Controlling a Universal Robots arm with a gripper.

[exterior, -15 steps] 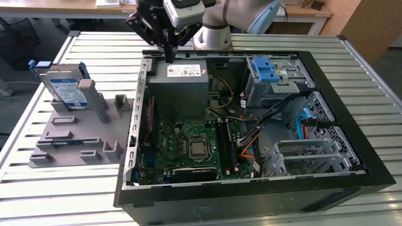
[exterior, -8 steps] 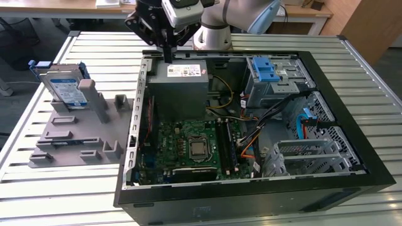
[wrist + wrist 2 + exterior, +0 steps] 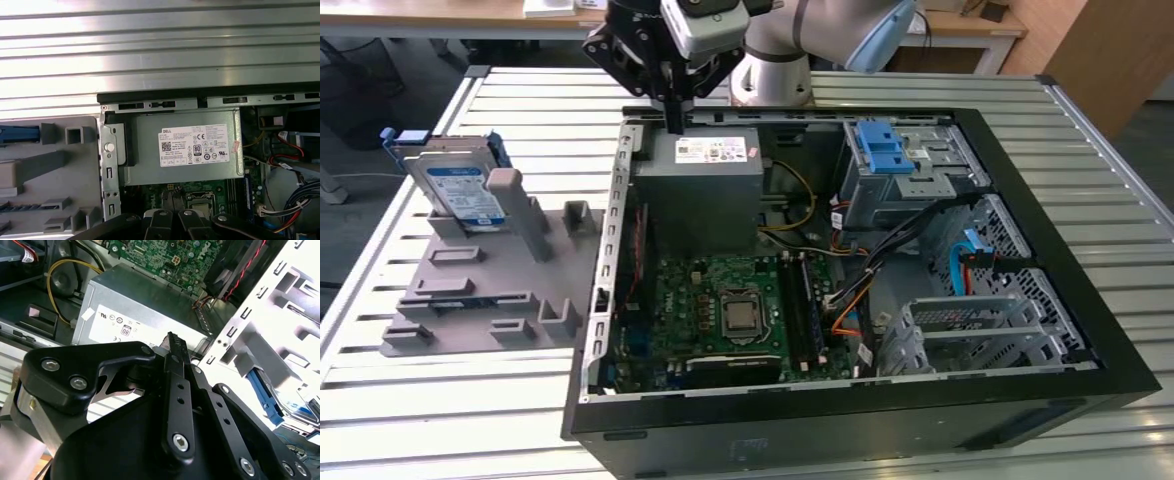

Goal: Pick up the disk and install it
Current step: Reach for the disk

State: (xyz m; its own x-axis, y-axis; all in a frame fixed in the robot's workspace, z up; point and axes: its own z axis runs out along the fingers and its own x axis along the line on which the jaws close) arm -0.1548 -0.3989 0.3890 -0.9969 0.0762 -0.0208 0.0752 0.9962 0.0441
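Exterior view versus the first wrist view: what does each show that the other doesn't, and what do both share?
Exterior view: the disk, label showing, upright on the grey fixture; the blue-latched drive cage; the gripper above the power supply. First wrist view: little new, a straight-down look at the white sticker and the case rim. Both: the power supply, the motherboard, the fixture.

The gripper [image 3: 675, 120], its fingers pressed together, hung just above the power-supply box [image 3: 700, 195] inside the open computer case [image 3: 827, 425]. The disk [image 3: 462, 192] stood upright in the grey fixture [image 3: 487, 290], on the exterior view's left, well apart.
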